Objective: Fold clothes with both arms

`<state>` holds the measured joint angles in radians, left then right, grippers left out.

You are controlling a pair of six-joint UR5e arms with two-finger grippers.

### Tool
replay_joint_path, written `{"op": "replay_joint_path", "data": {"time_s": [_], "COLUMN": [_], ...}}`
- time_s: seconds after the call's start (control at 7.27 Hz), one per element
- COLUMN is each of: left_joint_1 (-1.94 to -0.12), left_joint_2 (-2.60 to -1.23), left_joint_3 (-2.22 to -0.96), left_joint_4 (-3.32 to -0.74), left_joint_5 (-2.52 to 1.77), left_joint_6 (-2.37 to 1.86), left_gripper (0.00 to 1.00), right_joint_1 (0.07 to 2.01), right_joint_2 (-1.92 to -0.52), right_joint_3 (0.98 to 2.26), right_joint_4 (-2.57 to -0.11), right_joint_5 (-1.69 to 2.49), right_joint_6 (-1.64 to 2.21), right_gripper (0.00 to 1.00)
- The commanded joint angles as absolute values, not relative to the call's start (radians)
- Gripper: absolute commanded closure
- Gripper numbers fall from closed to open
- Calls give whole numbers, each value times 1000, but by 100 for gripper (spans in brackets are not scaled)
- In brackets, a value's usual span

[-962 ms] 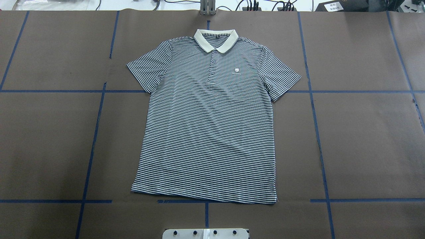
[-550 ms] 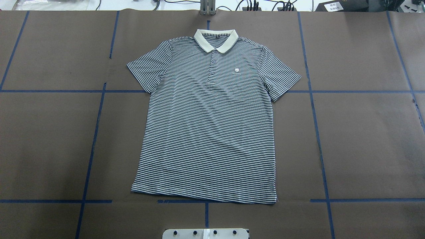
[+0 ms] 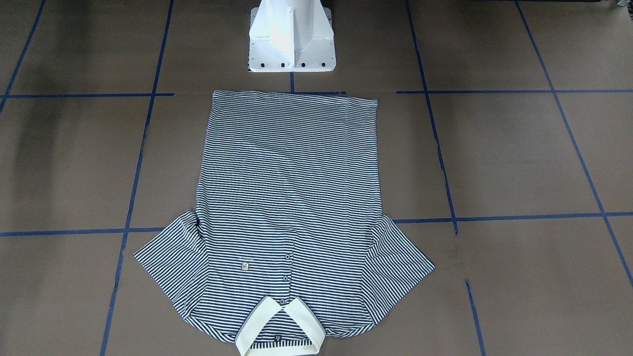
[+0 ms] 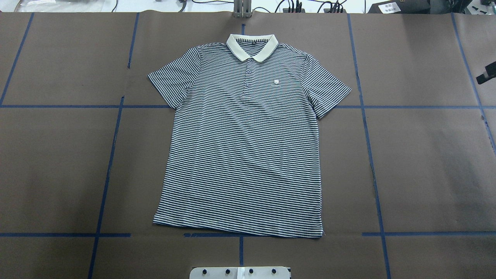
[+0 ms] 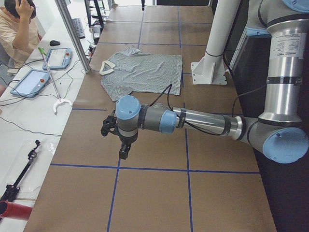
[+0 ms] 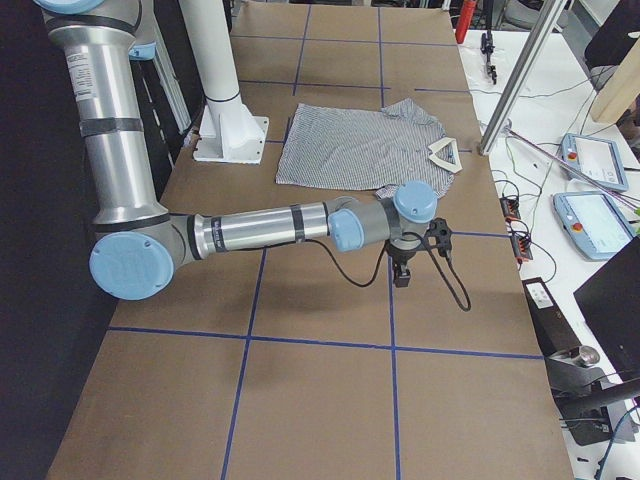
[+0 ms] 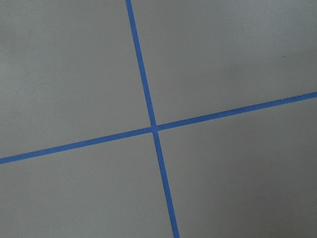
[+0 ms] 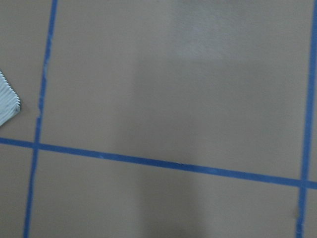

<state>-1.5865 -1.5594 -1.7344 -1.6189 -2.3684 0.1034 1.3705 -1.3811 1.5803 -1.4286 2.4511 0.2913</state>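
Left gripper (image 5: 123, 154): seen only from the left-end camera. It points down over bare table (image 4: 426, 162) at the end of the outstretched left arm (image 5: 203, 121), well apart from the shirt (image 4: 244, 155). No cloth on it. Finger gap: cannot tell. The left wrist view shows no fingers, only brown surface and a crossing of blue tape (image 7: 153, 129).

Right gripper (image 6: 401, 282): points down at the end of the outstretched right arm (image 6: 260, 228), over bare table on the robot's right of the shirt and apart from it. No cloth on it. Spread or clenched: cannot tell. The overhead view catches only a black sliver (image 4: 489, 73) at its right edge, level with the sleeves, too little to read. The right wrist view shows table, tape and a striped sleeve corner (image 8: 7, 101) at its left edge.

Shirt: flat at mid-table, front up, both short sleeves spread. The collar (image 4: 252, 46) is on the far side from the robot. The hem lies near the white pedestal (image 3: 292, 39), along a tape line. Unfolded.

Surface: brown sheeting, gridded with blue tape.

Room: a white bench runs along the far side and carries two pendants (image 6: 590, 160) and cables. A seated person (image 5: 17, 29) is at the bench, hand to head.
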Motion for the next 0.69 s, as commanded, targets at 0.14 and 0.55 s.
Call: {"op": "replay_joint_path", "data": {"time_s": [0.14,0.55], "left_joint_1": [-1568,-1565], "left_joint_2": [-1557,-1548], "left_joint_3": [-1733,-1721], "left_joint_4": [-1655,-1707], "left_joint_5": [-2359,-2365], "left_joint_6": [106,100], "left_gripper": [0,0], "right_joint_1": [1177,976], "right_joint_2": [-1107,-978], "right_joint_3": [1443,1285], "right_joint_4": [-1214,-990], "right_joint_5": [2393,2016], "right_joint_6": [839,1364], "right_gripper": [0,11]}}
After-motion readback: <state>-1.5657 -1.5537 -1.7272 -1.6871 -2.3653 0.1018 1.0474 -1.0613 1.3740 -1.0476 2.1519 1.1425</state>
